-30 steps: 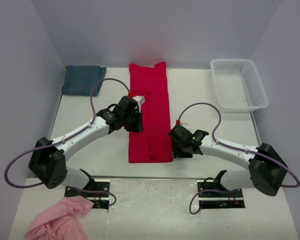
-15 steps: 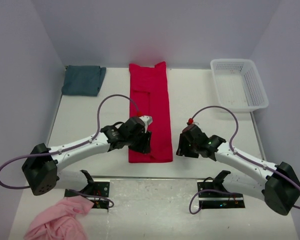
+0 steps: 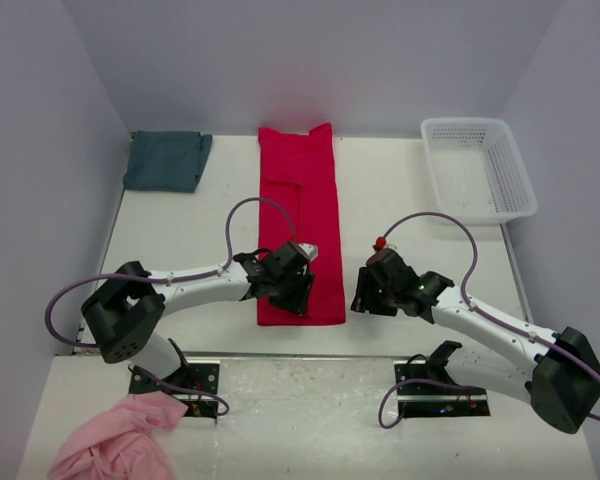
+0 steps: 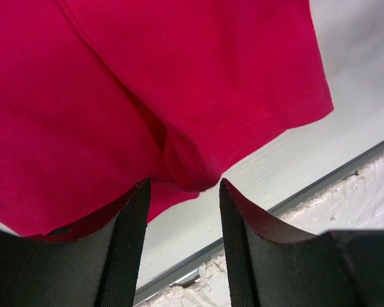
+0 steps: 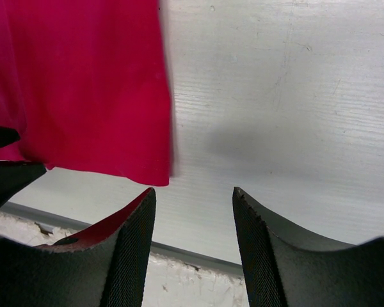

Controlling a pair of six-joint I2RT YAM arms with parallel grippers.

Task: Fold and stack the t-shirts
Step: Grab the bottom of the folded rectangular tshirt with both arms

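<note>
The white table carried the red t-shirt, folded into a long strip down its centre. The teal t-shirt lay folded in the far left corner, well apart. The left gripper stood unclenched, gripping nothing, at the strip's near hem. The right gripper was likewise unclenched over bare table just beside its near right corner.

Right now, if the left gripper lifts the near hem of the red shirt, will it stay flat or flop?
Probably floppy: the red t-shirt bunches into a soft pucker between the open jaws of the left gripper. Likely light, being thin cloth lying flat. Its folded layers could slide apart when lifted.
</note>
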